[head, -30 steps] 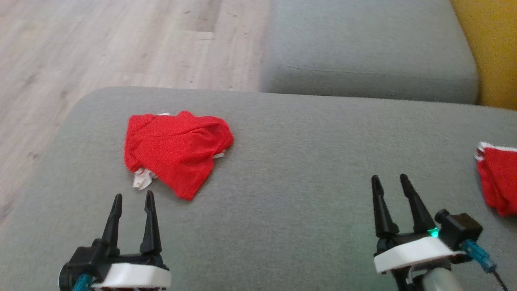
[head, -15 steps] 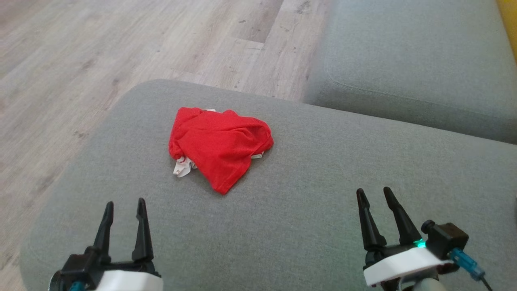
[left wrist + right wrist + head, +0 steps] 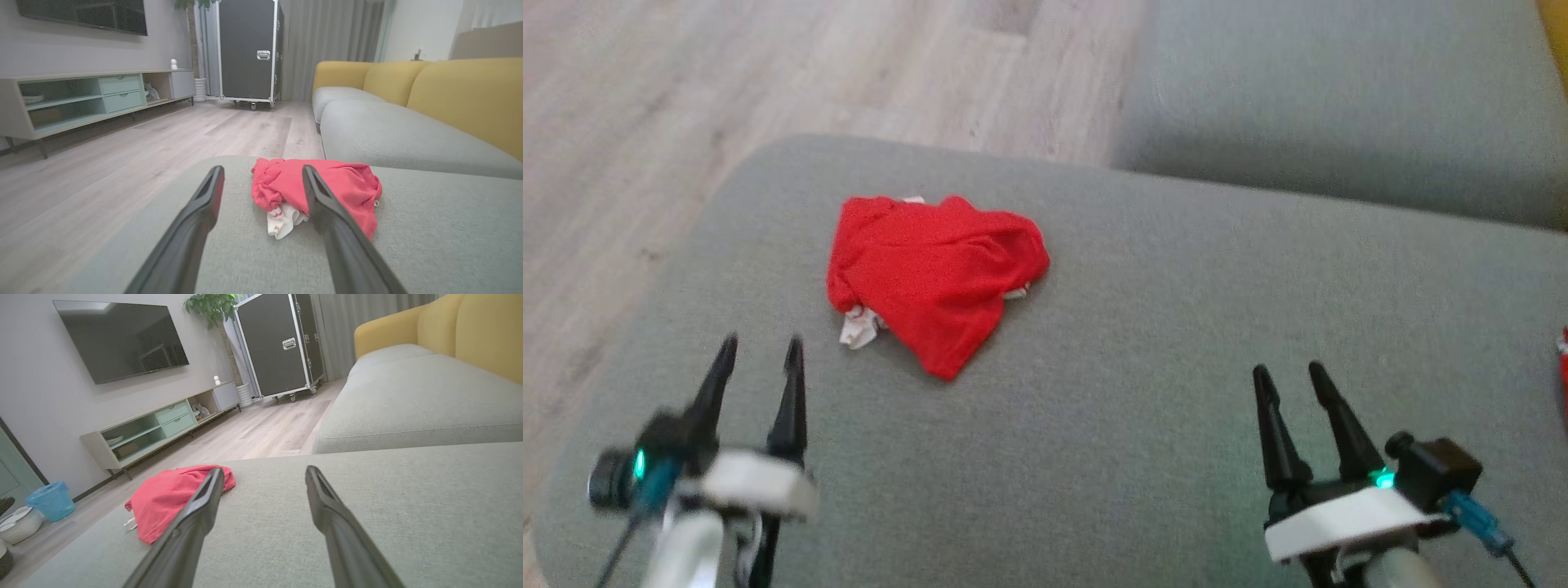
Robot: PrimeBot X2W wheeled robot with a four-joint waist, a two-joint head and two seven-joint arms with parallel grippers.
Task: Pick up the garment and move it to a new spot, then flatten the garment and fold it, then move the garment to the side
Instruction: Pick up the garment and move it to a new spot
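A crumpled red garment (image 3: 935, 273) with a bit of white trim lies on the grey sofa cushion (image 3: 1143, 327), left of centre. In the left wrist view the garment (image 3: 347, 188) sits just beyond the fingertips, slightly right. My left gripper (image 3: 760, 351) hovers open a short way in front of it, nothing between its fingers. At the lower right my right gripper (image 3: 1288, 377) stands open and empty, well to the right of the garment (image 3: 171, 494).
A sliver of another red cloth (image 3: 1562, 367) shows at the right edge of the cushion. A second grey seat cushion (image 3: 1339, 98) lies behind, with yellow backrests (image 3: 461, 94). Wooden floor (image 3: 686, 98) drops off to the left and beyond the cushion's edge.
The head camera has swung, shifting the whole scene. My left gripper has advanced toward the garment. The garment lies as before, and both grippers stay open.
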